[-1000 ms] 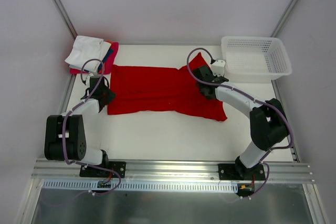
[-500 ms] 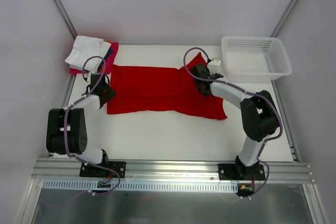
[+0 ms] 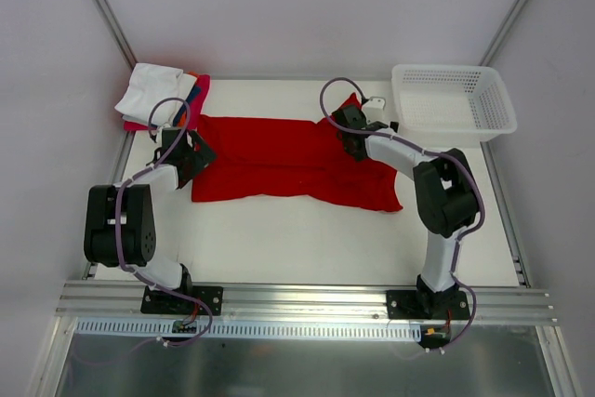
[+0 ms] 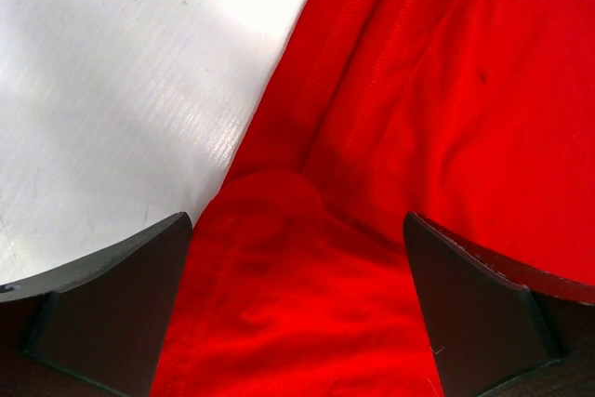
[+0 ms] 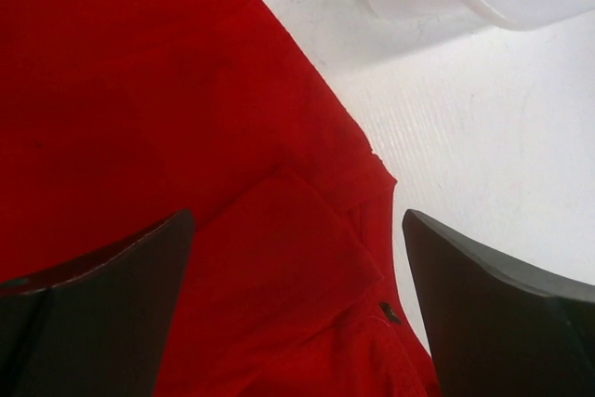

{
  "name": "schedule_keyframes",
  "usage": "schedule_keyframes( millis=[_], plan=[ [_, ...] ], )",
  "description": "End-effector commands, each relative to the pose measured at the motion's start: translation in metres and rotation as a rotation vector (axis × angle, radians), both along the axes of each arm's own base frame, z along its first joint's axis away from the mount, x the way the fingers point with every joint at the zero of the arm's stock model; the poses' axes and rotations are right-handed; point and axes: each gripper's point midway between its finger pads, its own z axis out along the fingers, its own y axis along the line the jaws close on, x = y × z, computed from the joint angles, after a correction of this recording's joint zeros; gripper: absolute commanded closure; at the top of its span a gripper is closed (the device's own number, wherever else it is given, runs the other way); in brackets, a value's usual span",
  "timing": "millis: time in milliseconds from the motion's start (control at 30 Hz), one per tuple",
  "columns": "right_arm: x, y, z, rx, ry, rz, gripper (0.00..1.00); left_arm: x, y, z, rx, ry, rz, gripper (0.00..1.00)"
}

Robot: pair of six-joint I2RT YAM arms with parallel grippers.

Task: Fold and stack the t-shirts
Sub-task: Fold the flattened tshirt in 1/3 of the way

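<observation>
Red cloth takes up the middle of the white desk (image 3: 279, 239): a plain red t-shirt (image 3: 279, 157) is spread flat there, its long axis running left to right, roughly parallel to the near edge. The left end is the narrower, straighter edge, and stitched seam lines are shown along it in the left wrist view. The right end is flared wider, with one point of cloth directed toward the far side and another toward the near right. The left pincer (image 3: 195, 153) is set low over the shirt's left edge; its two dark fingers (image 4: 112, 309) are spread wide apart, with red cloth lying between them but not pinched. The right pincer (image 3: 347, 135) is placed over the far part of the shirt's right end, just beside the far-pointing tip. Its fingers (image 5: 507, 318) are likewise held wide apart, with a folded flap of red cloth lying between them and nothing gripped. A stack of folded shirts (image 3: 153, 90), white on top with blue and pink-red edges showing beneath, is kept at the far left corner, just beside the red shirt's far left corner; whether the two touch cannot be told. A white mesh basket (image 3: 456, 127) is stood at the far right corner, near the right pincer but apart from the shirt.
</observation>
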Motion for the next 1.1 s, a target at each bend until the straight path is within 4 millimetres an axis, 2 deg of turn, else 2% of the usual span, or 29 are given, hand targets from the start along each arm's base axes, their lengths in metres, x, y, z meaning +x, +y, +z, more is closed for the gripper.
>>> schedule_keyframes(
  millis=[0,100,167,200,233,267,300,367,400,433,467,500,533,600,633,700,733,800,933,1000,1033,1067],
  plan=[
    [0.011,0.002,0.020,-0.002,-0.032,0.001,0.01,0.014,0.003,0.031,0.011,-0.109,-0.018,0.01],
    [0.004,0.001,0.035,0.004,-0.047,0.003,0.00,0.008,-0.003,0.050,-0.008,-0.159,-0.044,0.01],
    [-0.006,0.003,0.056,0.021,-0.073,0.013,0.01,0.001,-0.012,0.064,-0.036,-0.186,-0.049,0.01],
    [-0.013,0.004,0.059,0.022,-0.073,0.022,0.00,-0.004,-0.016,0.066,-0.045,-0.187,-0.051,0.01],
    [-0.022,0.005,0.075,0.033,-0.106,0.025,0.00,-0.013,-0.022,0.064,-0.062,-0.179,-0.049,0.01],
    [-0.031,0.003,0.073,0.026,-0.098,0.024,0.01,-0.022,-0.021,0.066,-0.060,-0.187,-0.037,0.01],
    [-0.037,0.003,0.076,0.031,-0.102,0.027,0.00,-0.028,-0.033,0.067,-0.066,-0.190,-0.067,0.01],
    [-0.054,0.002,0.087,0.056,-0.116,0.024,0.00,-0.037,-0.045,0.072,-0.080,-0.207,-0.090,0.01],
    [-0.061,0.000,0.087,0.061,-0.115,0.021,0.01,-0.041,-0.047,0.068,-0.083,-0.195,-0.098,0.01],
    [-0.076,-0.002,0.078,0.060,-0.090,0.018,0.00,-0.046,-0.049,0.063,-0.089,-0.183,-0.100,0.01],
    [-0.085,-0.003,0.084,0.086,-0.110,0.016,0.00,-0.050,-0.051,0.058,-0.099,-0.167,-0.105,0.01],
    [-0.093,-0.005,0.082,0.099,-0.106,0.015,0.01,-0.056,-0.054,0.050,-0.111,-0.148,-0.112,0.01],
    [-0.106,-0.007,0.068,0.094,-0.081,0.026,0.01,-0.059,-0.056,0.048,-0.120,-0.143,-0.107,0.01],
    [-0.119,-0.006,0.065,0.155,-0.092,0.038,0.01,-0.064,-0.054,0.039,-0.096,-0.131,-0.097,0.01],
    [-0.127,-0.010,0.050,0.159,-0.079,0.044,0.00,-0.066,-0.052,0.034,-0.085,-0.124,-0.092,0.01],
    [-0.131,-0.007,0.047,0.215,-0.102,0.065,0.06,-0.066,-0.049,0.030,-0.064,-0.115,-0.088,0.01],
    [-0.136,-0.010,0.038,0.211,-0.087,0.070,0.09,-0.066,-0.045,0.024,-0.040,-0.097,-0.087,0.01],
    [-0.135,-0.006,0.036,0.236,-0.089,0.091,0.11,-0.061,-0.045,0.025,-0.029,-0.095,-0.096,0.01],
    [-0.130,0.002,0.019,0.260,-0.031,0.125,0.16,-0.057,-0.043,0.018,-0.008,-0.071,-0.102,0.02],
    [-0.125,0.011,0.010,0.311,-0.014,0.148,0.27,-0.057,-0.041,0.017,0.004,-0.072,-0.101,0.03],
    [-0.124,0.011,0.004,0.305,0.000,0.156,0.37,-0.055,-0.041,0.019,0.004,-0.083,-0.102,0.03],
    [-0.122,0.013,0.001,0.311,0.006,0.159,0.57,-0.055,-0.041,0.018,0.006,-0.084,-0.104,0.03]
  ],
)
